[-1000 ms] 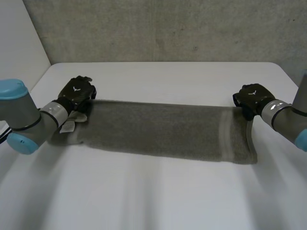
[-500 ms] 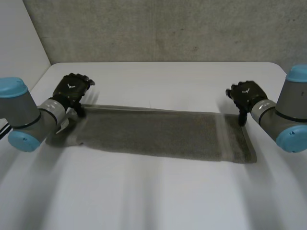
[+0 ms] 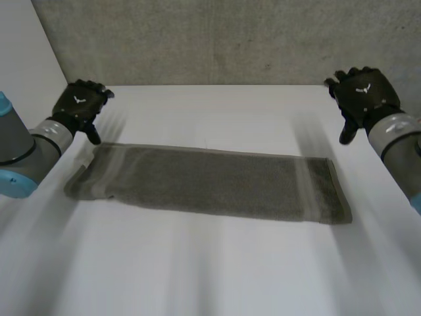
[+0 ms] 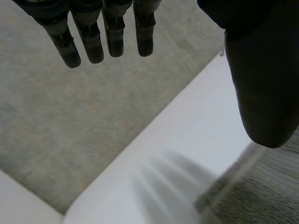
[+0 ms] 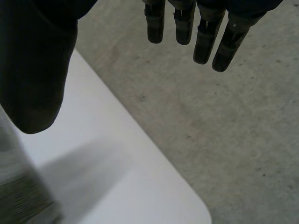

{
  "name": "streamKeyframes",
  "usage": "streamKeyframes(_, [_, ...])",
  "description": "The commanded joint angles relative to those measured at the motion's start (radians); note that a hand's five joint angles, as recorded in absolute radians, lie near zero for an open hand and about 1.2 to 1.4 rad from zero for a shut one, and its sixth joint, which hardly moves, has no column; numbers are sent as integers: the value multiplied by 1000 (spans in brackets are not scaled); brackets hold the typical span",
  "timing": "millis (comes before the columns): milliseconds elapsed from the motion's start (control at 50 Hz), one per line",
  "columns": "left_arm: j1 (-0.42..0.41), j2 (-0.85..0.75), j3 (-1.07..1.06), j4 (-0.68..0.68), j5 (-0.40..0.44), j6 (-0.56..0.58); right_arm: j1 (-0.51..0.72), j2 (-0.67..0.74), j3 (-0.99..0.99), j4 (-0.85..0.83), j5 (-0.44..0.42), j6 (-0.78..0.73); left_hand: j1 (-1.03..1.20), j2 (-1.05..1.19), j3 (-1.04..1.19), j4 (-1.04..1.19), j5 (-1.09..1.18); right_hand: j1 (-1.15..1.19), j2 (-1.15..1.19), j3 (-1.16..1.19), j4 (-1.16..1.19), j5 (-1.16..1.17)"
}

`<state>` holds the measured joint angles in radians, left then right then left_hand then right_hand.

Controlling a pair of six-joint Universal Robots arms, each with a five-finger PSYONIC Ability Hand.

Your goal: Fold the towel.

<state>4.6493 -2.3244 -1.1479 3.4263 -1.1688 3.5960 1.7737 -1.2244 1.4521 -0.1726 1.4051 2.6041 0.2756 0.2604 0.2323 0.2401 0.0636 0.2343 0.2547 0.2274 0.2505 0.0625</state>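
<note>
Grey terry towel (image 3: 210, 184), long narrow strip on white table (image 3: 217, 276); left hand (image 3: 80, 108) and right hand (image 3: 363, 97) above it, spread, empty. Risk: uneven corner grasps would skew the next fold.

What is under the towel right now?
The towel lies flat on the white table, which shows on every side of it. No bulge suggests anything beneath, but the covered patch of table cannot be seen.
</note>
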Motion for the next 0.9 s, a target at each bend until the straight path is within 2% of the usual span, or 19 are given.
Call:
streamKeyframes(20, [-4, -43, 25, -7, 6, -2, -4, -87, 136, 4, -2, -1, -59, -44, -58, -66, -22, -60, -80, -53, -76, -62])
streamKeyframes(100, [-6, 41, -38, -32, -8, -20, -11, -176, 204, 62, -5, 2, -44, -29, -58, -66, -7, -60, -80, -53, -76, -62])
streamKeyframes(180, [-3, 152, -151, -53, -5, -45, -17, -191, 238, 151, -11, 27, -44, -29, -58, -66, -7, -60, -80, -53, -76, -62])
streamKeyframes(260, [-4, 304, -323, -55, -5, -121, -45, -175, 298, 254, -26, 74, -42, -26, -58, -66, -4, -60, -80, -53, -76, -62])
streamKeyframes(360, [-15, 428, -484, -49, -5, -204, -86, -112, 364, 202, -87, 85, -39, -23, -58, -66, -1, -60, -80, -53, -76, -62])
streamKeyframes(500, [-38, 550, -635, -4, -6, -287, -111, -58, 401, 96, -101, 85, -39, -23, -58, -66, -1, 6, -14, -53, -76, 4])
streamKeyframes(660, [-66, 583, -742, 100, -12, -310, -117, 26, 396, 13, -100, 94, -39, -23, -58, -66, -1, 188, 168, -53, -76, 186])
streamKeyframes(780, [-70, 582, -765, 151, -57, -309, -117, 66, 386, -30, -101, 93, -39, -23, -58, -66, -1, 376, 356, -53, -76, 373])
streamKeyframes(800, [-70, 582, -765, 152, -63, -309, -119, 74, 384, -33, -106, 94, -41, -26, -58, -66, -4, 510, 489, -53, -76, 507])
streamKeyframes(820, [-70, 580, -766, 152, -65, -310, -119, 74, 384, -33, -106, 94, -42, -26, -58, -66, -4, 511, 491, -53, -76, 509])
streamKeyframes(840, [-70, 580, -766, 152, -65, -310, -119, 80, 381, -35, -110, 94, -42, -26, -58, -66, -4, 683, 662, -53, -76, 680])
streamKeyframes(900, [-70, 579, -768, 152, -65, -310, -120, 98, 375, -35, -112, 93, -42, -26, -58, -66, -4, 819, 799, -53, -76, 816])
